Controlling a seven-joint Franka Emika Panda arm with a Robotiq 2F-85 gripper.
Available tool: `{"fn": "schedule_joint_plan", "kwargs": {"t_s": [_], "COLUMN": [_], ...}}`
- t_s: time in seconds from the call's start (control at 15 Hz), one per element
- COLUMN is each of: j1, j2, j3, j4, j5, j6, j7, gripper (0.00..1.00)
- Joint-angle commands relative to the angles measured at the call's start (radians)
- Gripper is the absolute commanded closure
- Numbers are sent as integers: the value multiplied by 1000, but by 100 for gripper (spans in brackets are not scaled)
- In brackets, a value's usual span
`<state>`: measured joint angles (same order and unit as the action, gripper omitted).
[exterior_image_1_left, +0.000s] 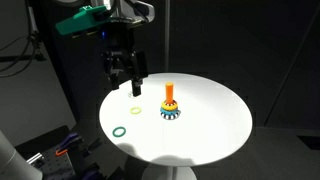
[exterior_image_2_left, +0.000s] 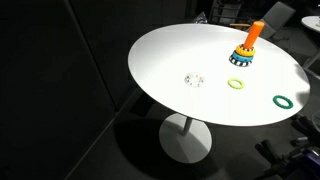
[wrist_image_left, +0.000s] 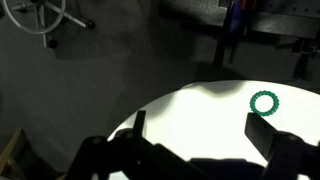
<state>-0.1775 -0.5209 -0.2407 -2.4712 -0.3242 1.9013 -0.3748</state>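
A ring stacker (exterior_image_1_left: 170, 103) with an orange peg and coloured rings stands near the middle of the round white table (exterior_image_1_left: 210, 130). It also shows in an exterior view (exterior_image_2_left: 245, 48). A yellow ring (exterior_image_1_left: 135, 109) and a green ring (exterior_image_1_left: 120, 130) lie loose on the table; both show in an exterior view too, the yellow ring (exterior_image_2_left: 237, 84) and the green ring (exterior_image_2_left: 284, 100). A pale clear ring (exterior_image_2_left: 194, 79) lies apart from them. My gripper (exterior_image_1_left: 127, 84) hangs open and empty above the table's edge, near the yellow ring. In the wrist view the gripper (wrist_image_left: 200, 130) has its fingers spread, with the green ring (wrist_image_left: 264, 102) beyond one finger.
The table stands on a single pedestal (exterior_image_2_left: 186, 135) in a dark room with black curtains. Cables hang at the left and small items lie on a black platform. A wheeled base (wrist_image_left: 35, 15) shows on the floor in the wrist view.
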Motion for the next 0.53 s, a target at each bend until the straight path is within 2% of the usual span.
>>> {"fn": "schedule_joint_plan", "kwargs": {"t_s": [0.0,0.27,0.47], "j1": [2,2,11], "j2": [0,0,77], "j3": [-1,-1,-12], "j4": [2,2,61], "j5": [0,0,12], "j6": [-2,-2,24], "j7": [1,1,-5], "gripper": [0,0,0]}}
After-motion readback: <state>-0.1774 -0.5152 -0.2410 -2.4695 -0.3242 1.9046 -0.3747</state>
